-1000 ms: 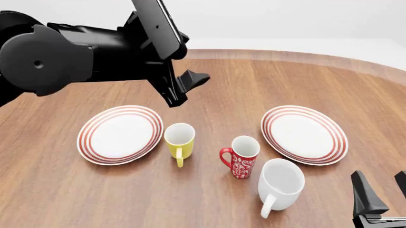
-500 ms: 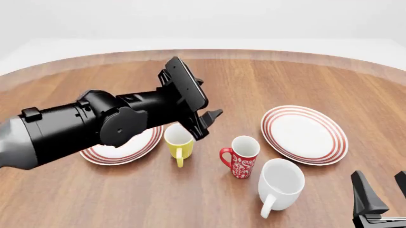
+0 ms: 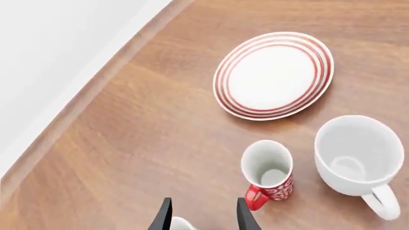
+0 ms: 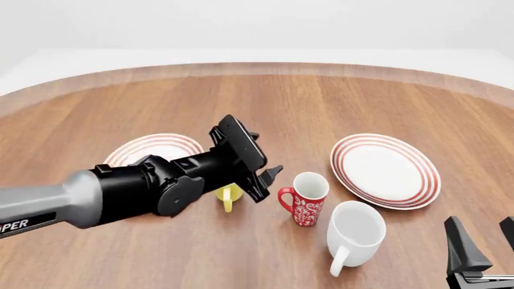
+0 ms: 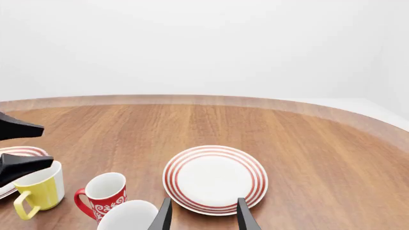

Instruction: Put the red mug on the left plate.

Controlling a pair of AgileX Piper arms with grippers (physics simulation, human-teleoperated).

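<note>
The red mug [image 4: 306, 203] stands upright mid-table, its handle turned to the left in the front view. It also shows in the left wrist view [image 3: 269, 173] and the right wrist view [image 5: 103, 195]. The left plate [image 4: 154, 148] lies far left, half covered by my left arm. My left gripper [image 4: 269, 176] is open and empty. It hovers over the yellow mug [image 4: 228, 196], just left of the red mug and apart from it. In the right wrist view its fingers [image 5: 26, 164] stand apart. My right gripper [image 4: 484, 250] is open and empty at the front right edge.
A second ringed plate [image 4: 386, 170] lies to the right. A bigger white mug [image 4: 354, 232] stands right in front of the red mug, handle toward me. The yellow mug stands between the left plate and the red mug.
My left arm has swung down and rightward, from high above the left plate to low over the yellow mug, next to the red mug. The mugs, plates and right arm have not moved.
</note>
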